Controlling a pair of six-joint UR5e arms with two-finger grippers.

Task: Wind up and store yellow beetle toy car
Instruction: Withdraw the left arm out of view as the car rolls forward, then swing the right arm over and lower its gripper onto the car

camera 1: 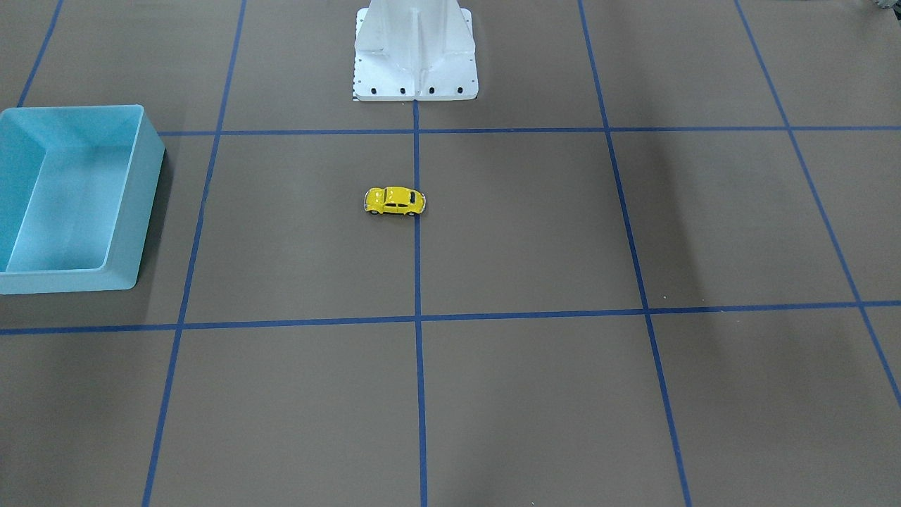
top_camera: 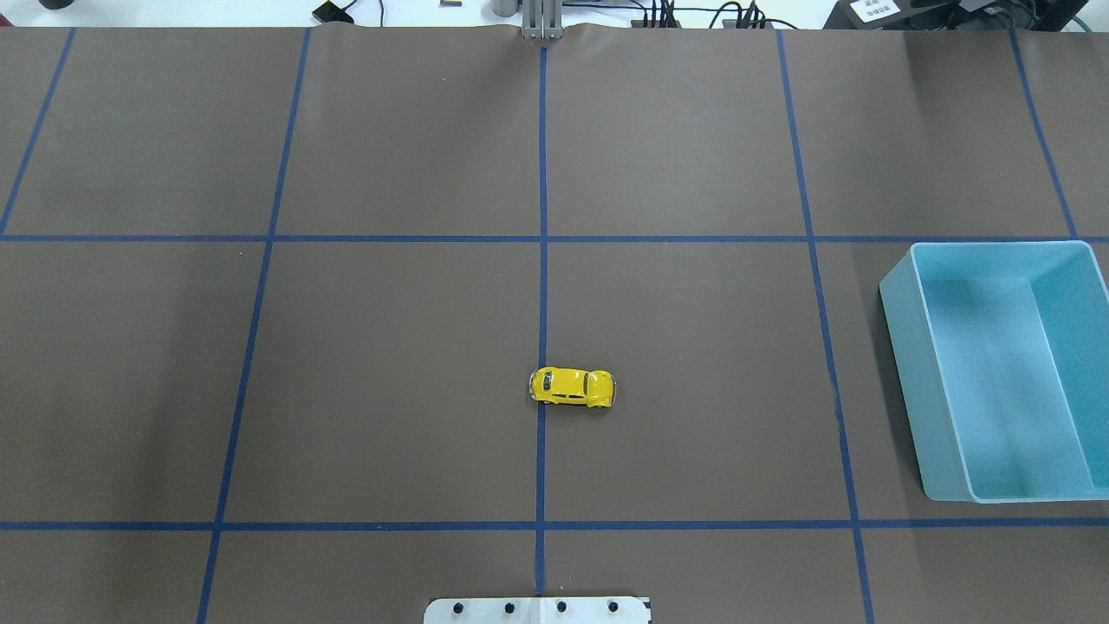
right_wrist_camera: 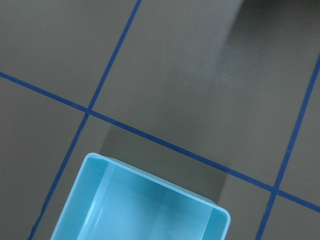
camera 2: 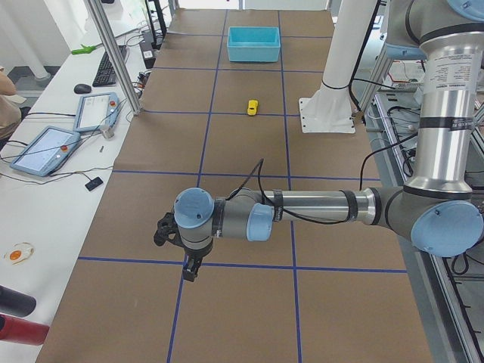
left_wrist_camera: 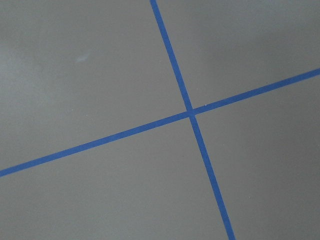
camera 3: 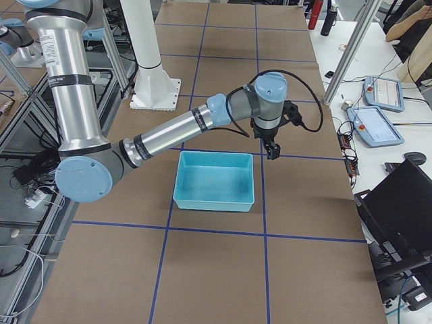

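The yellow beetle toy car [camera 1: 395, 201] [top_camera: 572, 386] stands on its wheels on the brown mat, by the centre blue tape line, with nothing touching it; the exterior left view shows it [camera 2: 252, 107] far off. The empty blue bin [top_camera: 905, 364] [camera 1: 148, 211] [camera 3: 213, 201] sits on the robot's right side. My left gripper [camera 2: 187, 274] hangs over a tape crossing far from the car. My right gripper [camera 3: 272, 154] hovers just beyond the bin's far rim. Both show only in side views, so I cannot tell whether they are open or shut.
The white robot base [camera 1: 415, 53] stands behind the car. Along the operators' side are tablets [camera 2: 45, 150], a keyboard [camera 2: 106, 66] and metal frame posts [camera 2: 113, 57]. The right wrist view shows the bin's corner [right_wrist_camera: 155, 177] below it.
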